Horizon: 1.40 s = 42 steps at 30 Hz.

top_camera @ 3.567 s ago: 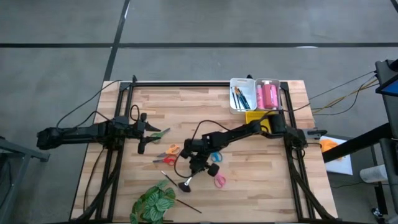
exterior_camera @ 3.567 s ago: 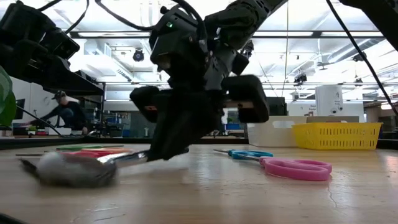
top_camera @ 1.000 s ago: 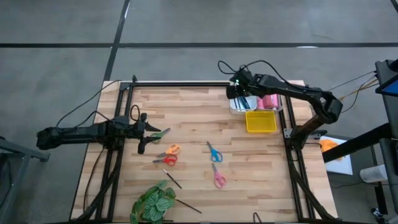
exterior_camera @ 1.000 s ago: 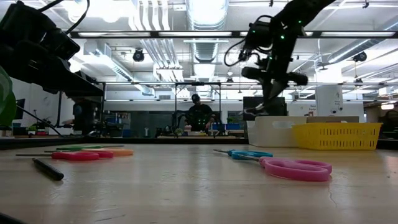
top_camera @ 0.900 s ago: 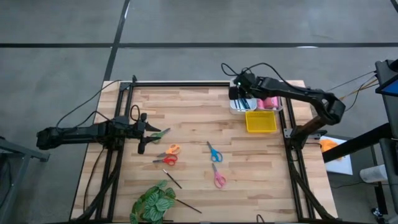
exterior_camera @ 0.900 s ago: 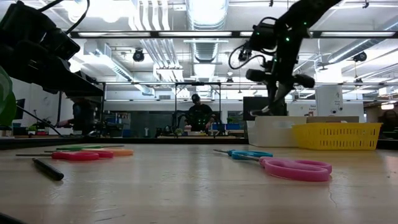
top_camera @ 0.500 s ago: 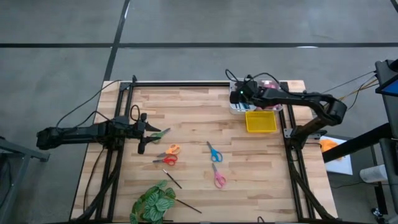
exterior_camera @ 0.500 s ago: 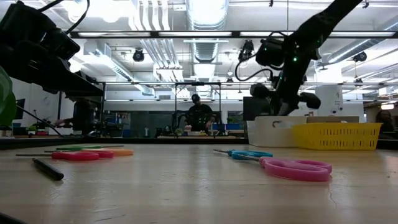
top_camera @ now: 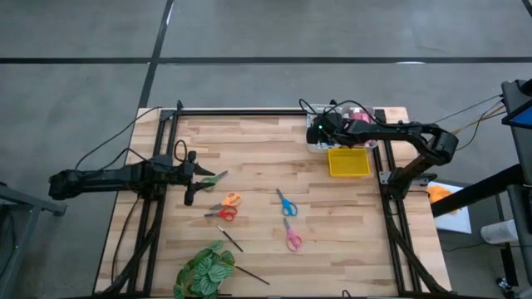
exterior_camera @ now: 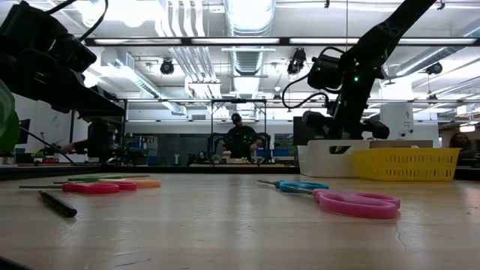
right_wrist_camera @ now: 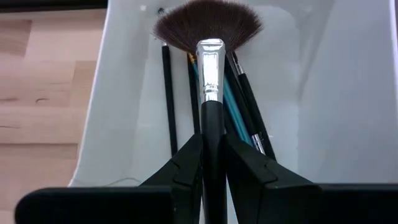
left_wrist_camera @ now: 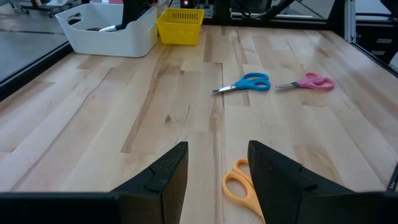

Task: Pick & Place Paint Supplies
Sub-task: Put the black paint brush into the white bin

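My right gripper [top_camera: 321,129] [right_wrist_camera: 212,163] is over the left compartment of the white bin [top_camera: 311,143] [exterior_camera: 328,158], shut on a black fan brush [right_wrist_camera: 210,57]. Several thin brushes [right_wrist_camera: 240,112] lie in that compartment, and pink tubes [top_camera: 359,126] fill the one beside it. Blue scissors [top_camera: 287,203], pink scissors [top_camera: 293,237], orange scissors [top_camera: 231,199] and red scissors [top_camera: 223,213] lie flat on the table. Two dark brushes [top_camera: 229,239] [top_camera: 250,274] lie near the plant. My left gripper [top_camera: 192,177] [left_wrist_camera: 216,167] waits open at the table's left, beside green scissors [top_camera: 215,177]. My right gripper pinches the fan brush's black handle [right_wrist_camera: 211,127], just behind the silver ferrule [right_wrist_camera: 211,68], between its two fingers [right_wrist_camera: 185,169]. The brush lies along the fingers and sticks out ahead of them. Its fanned bristles [right_wrist_camera: 208,23] hang over the brushes in the bin.
A yellow basket [top_camera: 349,163] [exterior_camera: 406,162] stands against the white bin's near side. A green leafy plant [top_camera: 204,272] sits at the near edge. Black frame rails [top_camera: 241,111] run along the table's far, left and right sides. Bare wood shows at mid-table [top_camera: 258,158].
My right gripper, still shut on the fan brush, has come across from mid-table, near the scissors, until it sits low over the white bin's left compartment. Nothing else has moved.
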Each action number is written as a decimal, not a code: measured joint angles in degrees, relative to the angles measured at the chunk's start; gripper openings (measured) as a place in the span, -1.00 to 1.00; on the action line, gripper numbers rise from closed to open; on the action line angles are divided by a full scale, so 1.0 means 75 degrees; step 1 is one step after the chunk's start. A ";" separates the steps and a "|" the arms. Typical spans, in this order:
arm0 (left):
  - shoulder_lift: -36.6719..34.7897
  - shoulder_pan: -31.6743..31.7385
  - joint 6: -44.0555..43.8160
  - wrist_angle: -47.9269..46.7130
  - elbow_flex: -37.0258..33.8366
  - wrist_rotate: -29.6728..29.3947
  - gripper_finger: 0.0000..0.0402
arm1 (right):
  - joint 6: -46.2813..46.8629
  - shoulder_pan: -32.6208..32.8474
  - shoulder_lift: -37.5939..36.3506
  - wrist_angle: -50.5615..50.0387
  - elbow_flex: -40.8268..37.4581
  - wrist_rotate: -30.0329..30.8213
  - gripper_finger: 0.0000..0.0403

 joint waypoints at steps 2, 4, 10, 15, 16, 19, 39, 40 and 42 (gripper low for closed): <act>0.0000 0.0003 -0.0002 0.0002 0.0000 -0.0003 -0.16 | 0.0000 -0.0003 -0.0003 0.0000 0.0003 -0.0003 -0.73; 0.0000 0.0000 -0.0003 0.0000 0.0000 -0.0003 -0.16 | -0.0003 -0.0003 -0.0003 0.0005 0.0003 -0.0018 -0.73; 0.0000 0.0003 -0.0002 0.0000 0.0000 -0.0003 -0.16 | -0.0061 -0.0003 -0.0012 0.0033 0.0001 -0.0181 -0.58; 0.0000 0.0003 -0.0003 0.0000 0.0002 0.0000 -0.16 | -0.0035 -0.0003 -0.0012 0.0033 0.0003 -0.0184 -0.34; 0.0000 0.0001 -0.0001 0.0001 0.0000 -0.0003 -0.16 | -0.0028 -0.0003 -0.0012 0.0034 0.0003 -0.0187 -0.31; 0.0000 0.0003 0.0000 0.0000 0.0002 0.0000 -0.16 | -0.0027 -0.0003 -0.0012 0.0061 0.0003 -0.0201 -0.29; 0.0000 0.0003 -0.0001 0.0001 0.0001 -0.0003 -0.16 | -0.3282 0.0669 -0.2453 0.1551 -0.0150 -0.0200 -0.29; 0.0000 0.0003 0.0000 0.0000 0.0003 -0.0003 -0.16 | -0.3561 0.0750 -0.2614 0.1609 -0.0170 -0.0201 -0.29; 0.0000 0.0003 -0.0001 0.0000 0.0001 -0.0003 -0.16 | -0.4098 0.0926 -0.2940 0.1675 -0.0184 -0.0209 -0.29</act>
